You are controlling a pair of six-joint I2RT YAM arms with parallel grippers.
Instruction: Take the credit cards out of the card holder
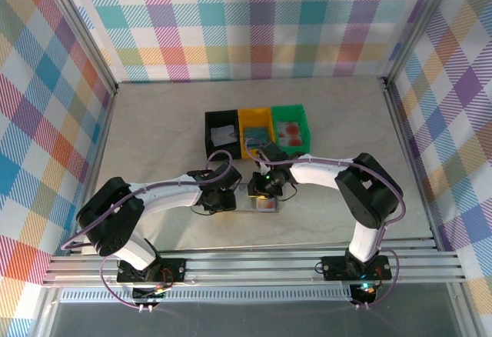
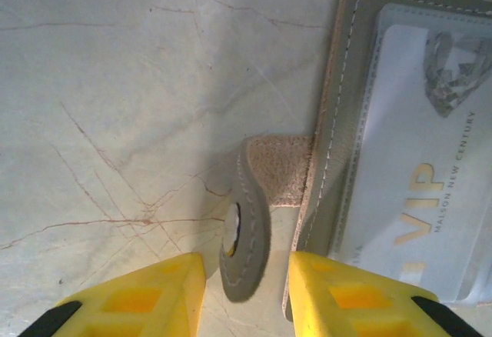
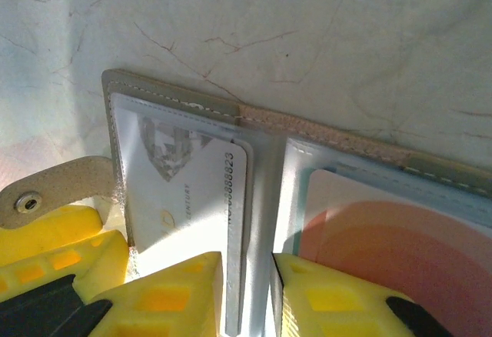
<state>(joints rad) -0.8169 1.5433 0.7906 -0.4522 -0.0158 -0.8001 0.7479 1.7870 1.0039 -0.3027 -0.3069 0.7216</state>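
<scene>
The grey card holder (image 1: 265,202) lies open on the table between both arms. My left gripper (image 2: 246,264) is open, its yellow fingers on either side of the holder's upright snap tab (image 2: 247,229) without touching it. A whitish-grey credit card (image 2: 430,160) marked VIP sits in the left pocket. My right gripper (image 3: 247,264) is open over the holder's (image 3: 177,98) centre fold, one finger on the whitish card (image 3: 192,183), the other on the reddish-pink card (image 3: 384,229). A teal card edge (image 3: 298,221) peeks from under the pink one.
Black tray (image 1: 207,133), yellow tray (image 1: 256,111) and green tray (image 1: 288,108) stand in a row just behind the holder, each with something inside. Metal frame posts and checked walls enclose the table.
</scene>
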